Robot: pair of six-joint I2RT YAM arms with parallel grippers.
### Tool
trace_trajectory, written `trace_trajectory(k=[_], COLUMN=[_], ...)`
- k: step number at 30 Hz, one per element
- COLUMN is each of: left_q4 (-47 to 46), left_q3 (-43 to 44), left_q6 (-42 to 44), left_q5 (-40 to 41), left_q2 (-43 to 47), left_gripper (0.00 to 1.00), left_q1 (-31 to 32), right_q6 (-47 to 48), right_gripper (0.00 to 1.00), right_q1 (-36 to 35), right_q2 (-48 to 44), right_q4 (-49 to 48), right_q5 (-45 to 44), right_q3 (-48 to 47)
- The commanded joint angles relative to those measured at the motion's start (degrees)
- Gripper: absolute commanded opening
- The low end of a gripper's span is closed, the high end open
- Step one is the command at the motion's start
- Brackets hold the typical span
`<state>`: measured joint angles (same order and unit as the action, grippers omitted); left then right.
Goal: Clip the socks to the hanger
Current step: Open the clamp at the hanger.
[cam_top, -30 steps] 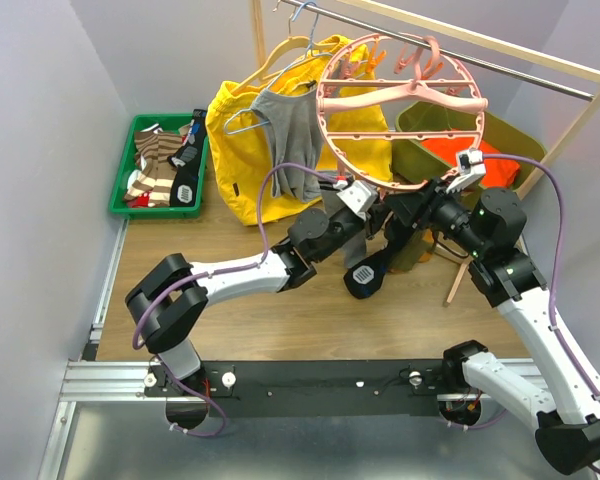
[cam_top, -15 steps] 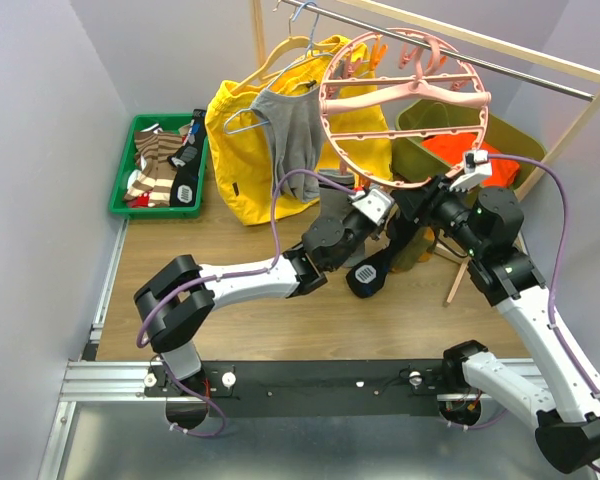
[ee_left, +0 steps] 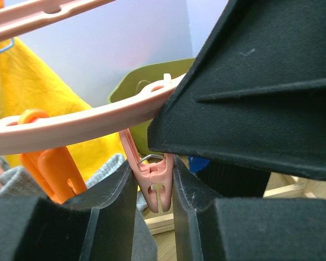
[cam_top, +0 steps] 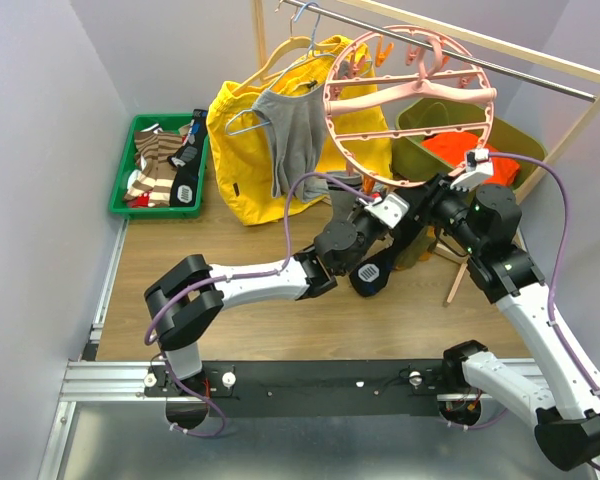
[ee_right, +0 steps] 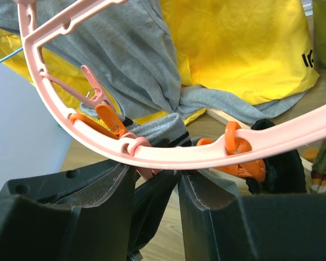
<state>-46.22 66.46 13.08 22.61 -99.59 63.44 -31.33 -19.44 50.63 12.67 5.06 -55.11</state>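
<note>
Pink hanger (cam_top: 326,100) hangs from the rail (cam_top: 520,75) at the far right of centre, and I meet its near, lower rim with both arms. My left gripper (ee_left: 152,169) is drawn narrow on 1 pink clip (ee_left: 156,190) dangling from that rim, a finger pressed to each side. I judge the squeeze is meant to spread the clip's mouth for a sock. My right gripper (ee_right: 155,182) sits just under the same stretch of rim, fingers a little apart with something dark between them, and I cannot tell whether it grips that or only flanks it. A black-grey sock (cam_top: 370,275) with a white patch hangs just below both grippers, and which one carries it is hidden from me. More socks lie in the green tray (cam_top: 120,190) at the far left. It is crowded here: 2 orange clips (ee_right: 111,119) sit on the rim just beside my target. The grey shirt (cam_top: 290,140) and yellow jacket (cam_top: 235,130) hang right behind the ring. My own 2 grippers nearly touch, so the sock's cuff has little room to reach the clip.
</note>
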Motion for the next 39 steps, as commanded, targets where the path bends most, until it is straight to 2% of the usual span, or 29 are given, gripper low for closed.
trace_trajectory(k=[1,7,11,17,19,24,26,31,35,39], left_q4=[1.39,1.48,1.57,1.48,1.04,0.43,0.43,0.25,-1.32,-2.47], left_q3=[1.92,2.36,1.66,-0.71,-2.03,-6.07,-6.69,-6.78,-6.52,-6.16], left_q6=[4.23,6.08,5.99,5.55,5.11,-0.84,-2.79,-7.09,-11.32,-12.82], left_q5=[1.65,3.23,3.14,0.69,-0.54,-12.40,-17.31,-22.25,-29.79,-34.03], left_q2=[-1.92,-2.27,-1.49,0.88,2.20,6.24,7.04,7.83,7.57,6.69], left_gripper=[0.31,0.31,0.34,0.47,0.58,0.70,0.70,0.70,0.70,0.66], left_q1=[2.74,3.44,3.45,3.45,3.18,-0.15,-2.25,-5.25,-7.71,-8.77], right_q6=[-1.63,-2.51,-2.24,-0.66,0.39,3.02,3.64,4.96,6.02,6.37], right_gripper=[0.43,0.33,0.21,0.11,0.10,0.07,0.06,0.06,0.06,0.06], right_q1=[-0.07,-0.07,-0.07,0.02,-0.07,0.02,0.02,-0.07,-0.07,-0.07], right_q2=[0.96,1.22,0.96,0.61,0.61,0.26,0.17,-0.18,-0.45,-0.45], right_q4=[-0.54,-0.71,-0.45,-0.10,0.16,0.08,0.08,-0.01,-0.62,-0.54], right_q5=[-2.51,-2.95,-4.18,-4.80,-4.80,-4.80,-4.80,-4.36,-2.86,-2.69], right_q3=[-2.10,-1.84,-1.31,-1.40,-1.58,-1.93,-2.02,-2.37,-2.46,-2.46])
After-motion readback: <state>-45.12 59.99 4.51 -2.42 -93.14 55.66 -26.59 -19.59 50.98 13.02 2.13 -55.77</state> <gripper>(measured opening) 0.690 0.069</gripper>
